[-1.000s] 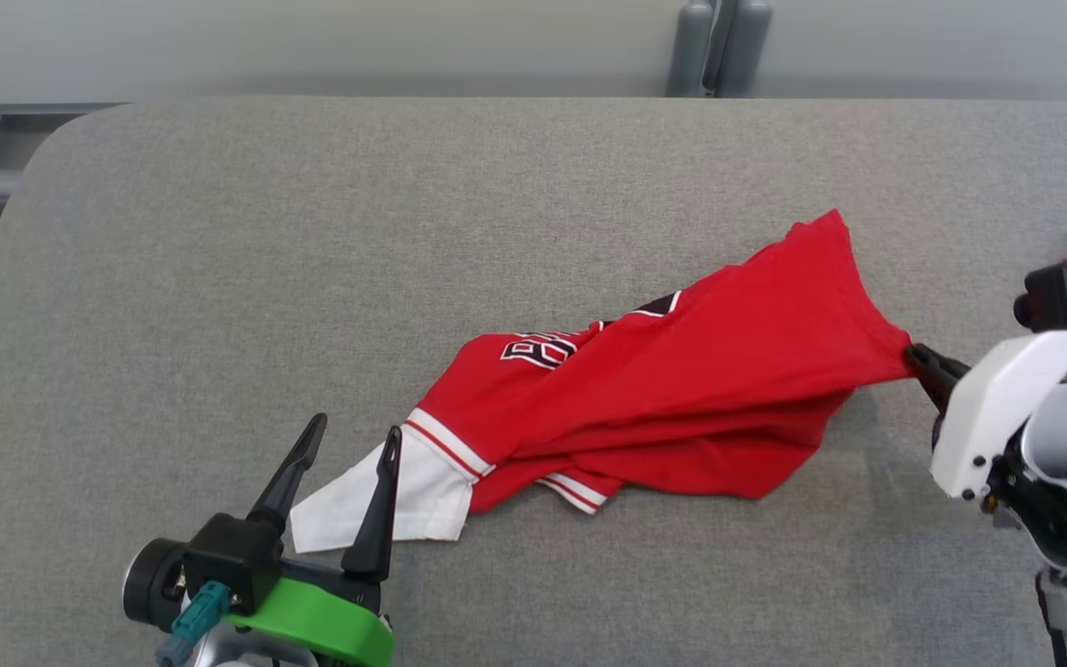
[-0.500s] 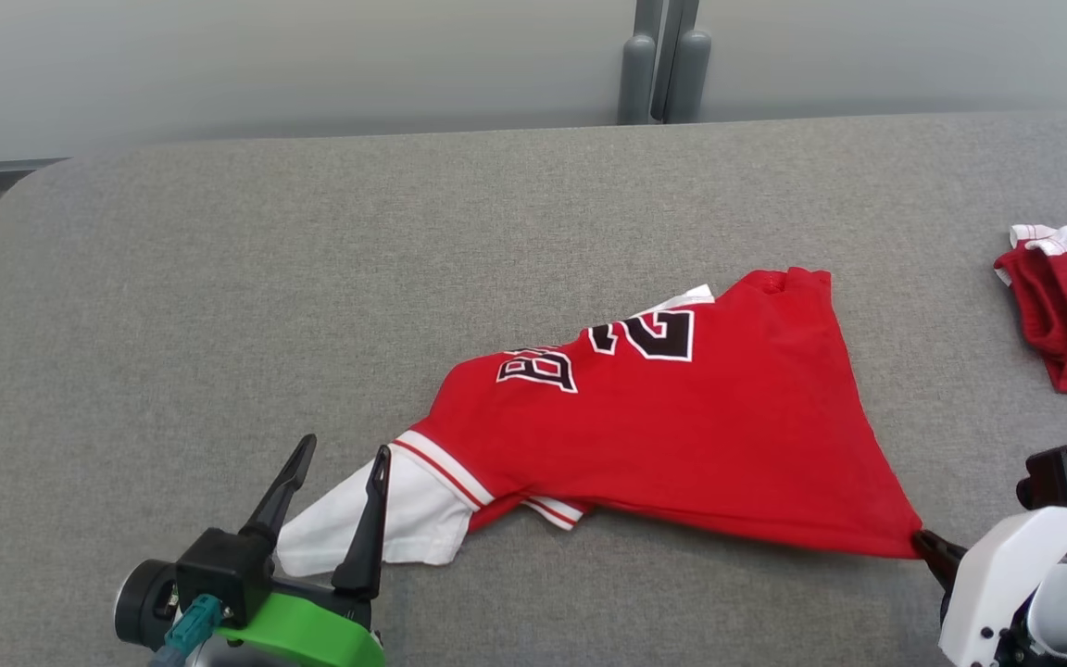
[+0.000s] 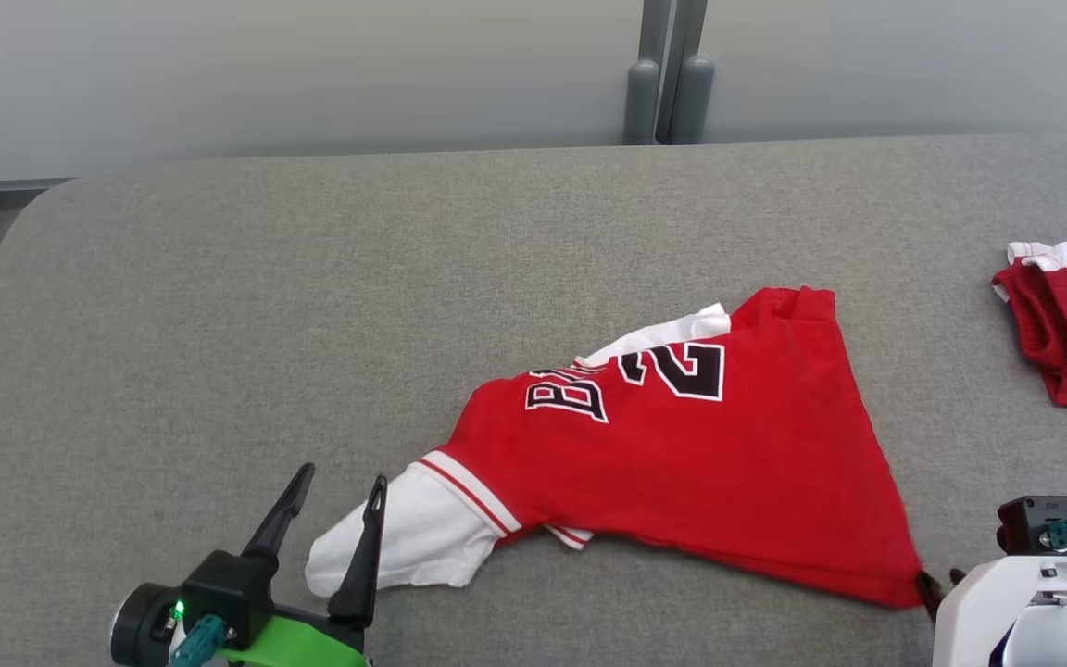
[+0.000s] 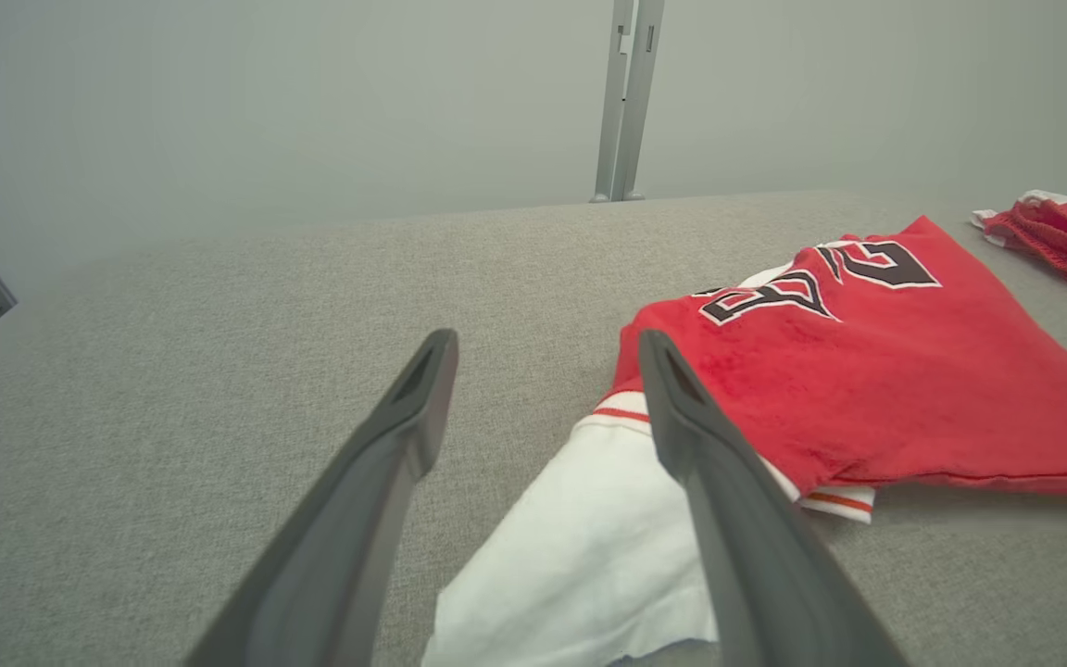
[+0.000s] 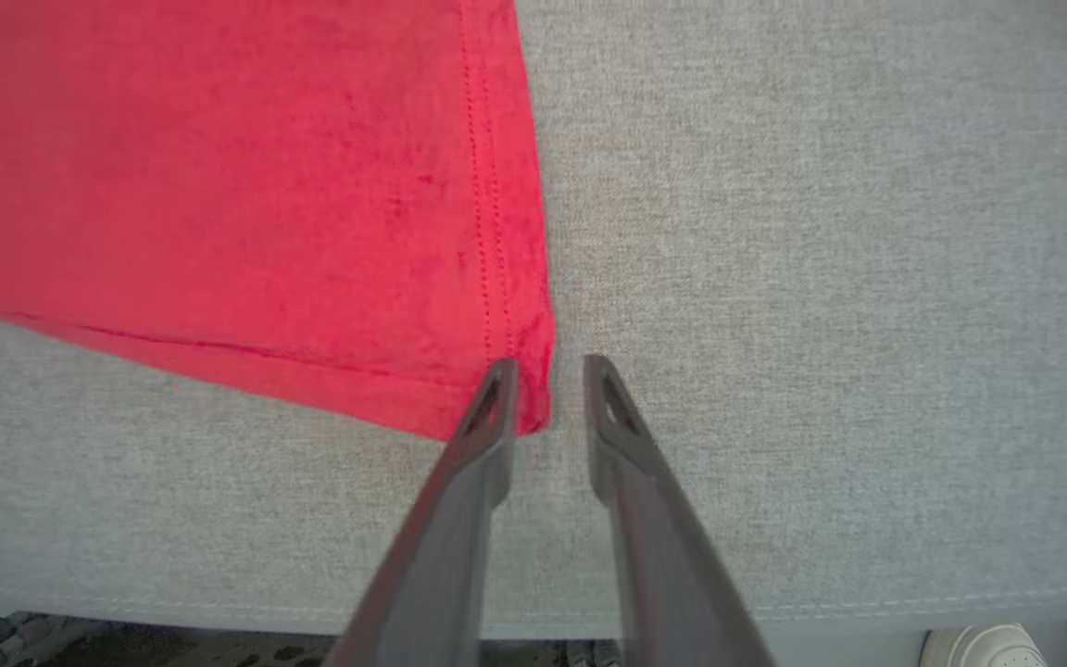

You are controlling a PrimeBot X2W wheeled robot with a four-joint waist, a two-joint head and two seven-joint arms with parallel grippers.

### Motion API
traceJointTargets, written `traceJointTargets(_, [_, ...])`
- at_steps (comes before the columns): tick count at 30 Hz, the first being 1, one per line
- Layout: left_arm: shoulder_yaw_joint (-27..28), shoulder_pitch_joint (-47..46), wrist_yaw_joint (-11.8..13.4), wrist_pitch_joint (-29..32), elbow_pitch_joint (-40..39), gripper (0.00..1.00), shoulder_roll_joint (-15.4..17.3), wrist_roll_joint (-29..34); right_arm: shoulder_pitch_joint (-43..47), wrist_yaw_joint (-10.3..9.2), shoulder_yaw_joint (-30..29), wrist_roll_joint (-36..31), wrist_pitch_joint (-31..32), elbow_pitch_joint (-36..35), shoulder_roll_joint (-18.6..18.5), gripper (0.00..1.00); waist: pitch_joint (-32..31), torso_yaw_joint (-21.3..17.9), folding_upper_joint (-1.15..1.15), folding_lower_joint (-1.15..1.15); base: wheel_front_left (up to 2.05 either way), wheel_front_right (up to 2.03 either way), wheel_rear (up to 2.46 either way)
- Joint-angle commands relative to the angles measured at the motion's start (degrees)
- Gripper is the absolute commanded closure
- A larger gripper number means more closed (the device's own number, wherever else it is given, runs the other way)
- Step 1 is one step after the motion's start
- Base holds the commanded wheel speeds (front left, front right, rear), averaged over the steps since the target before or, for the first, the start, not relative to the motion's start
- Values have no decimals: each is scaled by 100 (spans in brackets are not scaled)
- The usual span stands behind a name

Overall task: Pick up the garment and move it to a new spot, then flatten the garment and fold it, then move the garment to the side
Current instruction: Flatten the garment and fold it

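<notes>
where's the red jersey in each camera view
Head view: red jersey lies centre-right on the grey table, its near-right corner at the right gripper.
Left wrist view: right half, with its white sleeve by the left gripper.
Right wrist view: upper left, hem corner at the fingertips.
Shared landmark: the grey table under it in all three.
</notes>
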Motion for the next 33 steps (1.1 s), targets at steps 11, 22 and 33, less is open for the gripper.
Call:
traceJointTargets(11, [309, 364, 45, -350, 311, 0, -257, -216, 99, -2, -232, -204, -1282, 17, 229, 0, -340, 134, 0, 0, 0, 0, 0])
traceJointTargets(22, [727, 548, 73, -399, 498, 0, -313, -120, -40, -3, 57, -447, -3565, -53, 332, 0, -575, 182, 0, 0, 0, 0, 0])
traceJointTargets(33, [1603, 789, -45, -389, 400, 0, -662, 294, -216, -3, 128, -802, -4800, 406, 395, 0, -847, 243, 0, 0, 0, 0, 0])
